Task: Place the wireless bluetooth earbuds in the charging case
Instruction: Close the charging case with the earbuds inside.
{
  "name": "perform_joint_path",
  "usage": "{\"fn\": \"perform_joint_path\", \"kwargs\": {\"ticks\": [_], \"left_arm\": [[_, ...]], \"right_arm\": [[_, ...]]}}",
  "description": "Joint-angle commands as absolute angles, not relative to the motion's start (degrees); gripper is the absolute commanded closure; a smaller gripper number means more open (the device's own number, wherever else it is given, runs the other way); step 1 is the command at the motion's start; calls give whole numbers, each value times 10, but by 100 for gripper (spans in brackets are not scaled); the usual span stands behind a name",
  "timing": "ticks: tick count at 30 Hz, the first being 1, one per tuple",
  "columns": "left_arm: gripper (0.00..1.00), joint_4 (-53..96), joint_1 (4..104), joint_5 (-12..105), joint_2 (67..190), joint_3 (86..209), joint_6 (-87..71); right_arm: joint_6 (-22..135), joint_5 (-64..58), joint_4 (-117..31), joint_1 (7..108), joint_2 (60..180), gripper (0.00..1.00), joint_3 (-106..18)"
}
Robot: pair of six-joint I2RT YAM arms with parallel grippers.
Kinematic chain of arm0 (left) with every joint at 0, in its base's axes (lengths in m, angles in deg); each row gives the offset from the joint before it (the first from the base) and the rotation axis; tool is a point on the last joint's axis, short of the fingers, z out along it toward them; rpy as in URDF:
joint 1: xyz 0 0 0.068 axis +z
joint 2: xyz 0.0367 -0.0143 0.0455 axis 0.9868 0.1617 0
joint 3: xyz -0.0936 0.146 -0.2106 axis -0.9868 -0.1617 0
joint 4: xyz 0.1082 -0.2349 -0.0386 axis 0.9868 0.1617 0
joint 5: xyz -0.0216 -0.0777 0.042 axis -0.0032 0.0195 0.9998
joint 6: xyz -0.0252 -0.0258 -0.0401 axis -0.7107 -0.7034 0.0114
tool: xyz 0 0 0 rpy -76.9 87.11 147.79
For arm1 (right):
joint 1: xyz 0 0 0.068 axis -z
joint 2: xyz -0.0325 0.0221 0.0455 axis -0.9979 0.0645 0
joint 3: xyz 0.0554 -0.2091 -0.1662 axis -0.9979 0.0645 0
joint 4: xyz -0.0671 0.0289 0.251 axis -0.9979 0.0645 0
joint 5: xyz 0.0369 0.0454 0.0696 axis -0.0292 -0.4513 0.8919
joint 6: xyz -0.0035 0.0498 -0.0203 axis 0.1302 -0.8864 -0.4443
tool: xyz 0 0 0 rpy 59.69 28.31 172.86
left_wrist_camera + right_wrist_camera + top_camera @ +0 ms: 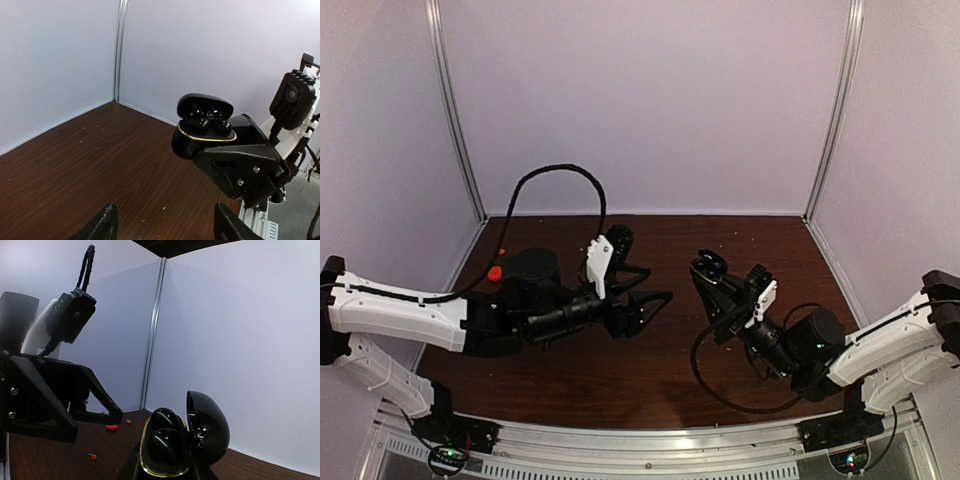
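Your left gripper [162, 229] is standing wide open with nothing between its fingers. It is facing the charging case [204, 131] from a short way off and is not touching it. Your right gripper [718, 283] is gripping the lower half of the case with its jaws narrow. It is holding the case up above the table [75, 165], tilted toward the left gripper.

The case is showing a glossy black shell with a thin gold rim, and its lid [205, 102] is standing open behind that rim. Inside the case you are seeing glossy black rounded shapes in the wells. They are earbuds. The small light marks inside the lid are too small to read.

Far to the left of the case, a few small red things are lying on the table.
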State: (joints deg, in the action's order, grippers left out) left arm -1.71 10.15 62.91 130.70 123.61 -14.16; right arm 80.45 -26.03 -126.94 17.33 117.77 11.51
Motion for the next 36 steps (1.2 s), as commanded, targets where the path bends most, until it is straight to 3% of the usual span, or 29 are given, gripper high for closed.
{"fn": "perform_joint_path", "kwargs": {"ticks": [1, 11, 15, 19, 27, 36], "left_arm": [[29, 26, 117, 580, 1262, 1232, -73], [16, 96, 157, 462, 1259, 1288, -36], [6, 98, 157, 399, 1284, 1320, -39], [4, 72, 156, 355, 1302, 1323, -59], [9, 45, 156, 272, 1326, 1318, -55], [24, 21, 154, 240, 1336, 1309, -47]], "right_arm": [[713, -134, -1198, 206, 1111, 100, 143], [665, 80, -1019, 252, 993, 100, 140], [651, 136, -960, 260, 984, 100, 118], [648, 166, -936, 263, 991, 100, 102], [643, 189, -916, 264, 1004, 100, 77], [636, 186, -915, 264, 1009, 100, 75]]}}
